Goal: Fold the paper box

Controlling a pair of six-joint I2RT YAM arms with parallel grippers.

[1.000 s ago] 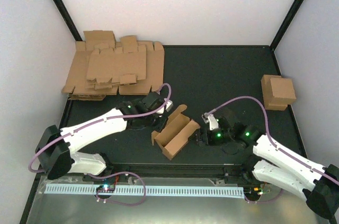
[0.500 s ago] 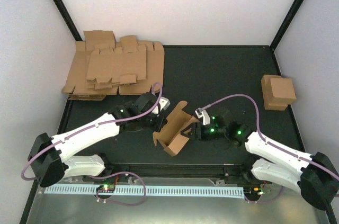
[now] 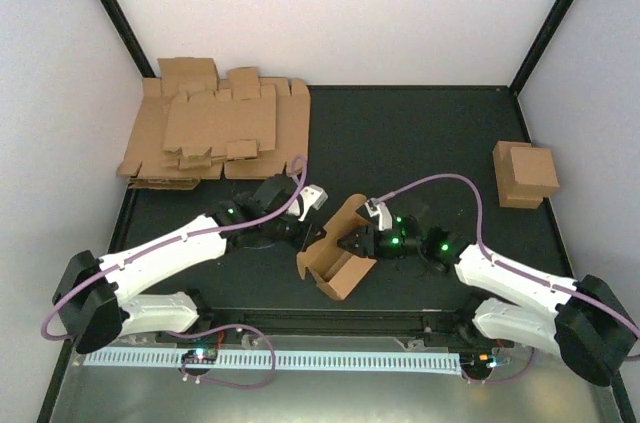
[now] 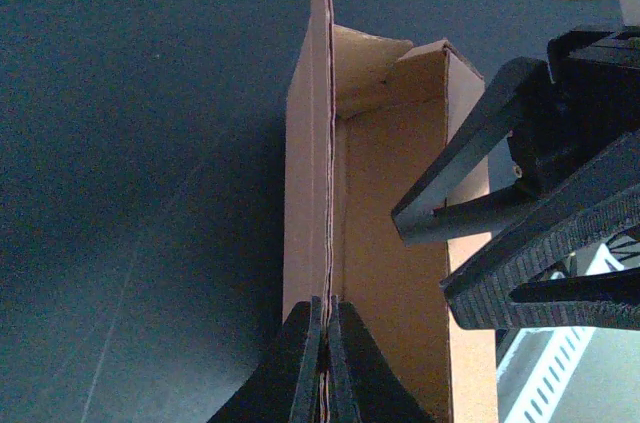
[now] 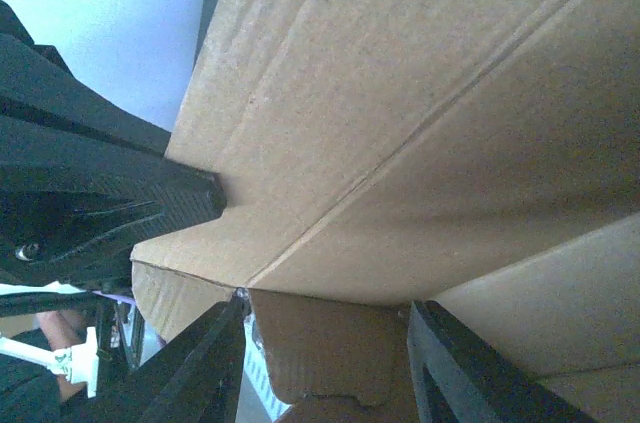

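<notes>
Clamping the paper box (image 3: 335, 265) wall in the left gripper (image 4: 322, 311). Straddling a flap, right gripper (image 5: 325, 348) spread apart

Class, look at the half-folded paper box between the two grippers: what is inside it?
Bare cardboard floor and a folded end flap show inside the paper box. The right gripper reaches one finger in, and that gripper hides part of the floor beneath it.

Flat cardboard blanks (image 3: 215, 133) are piled back-left on the black table (image 3: 420, 143); a closed box (image 3: 525, 173) sits at right.
</notes>
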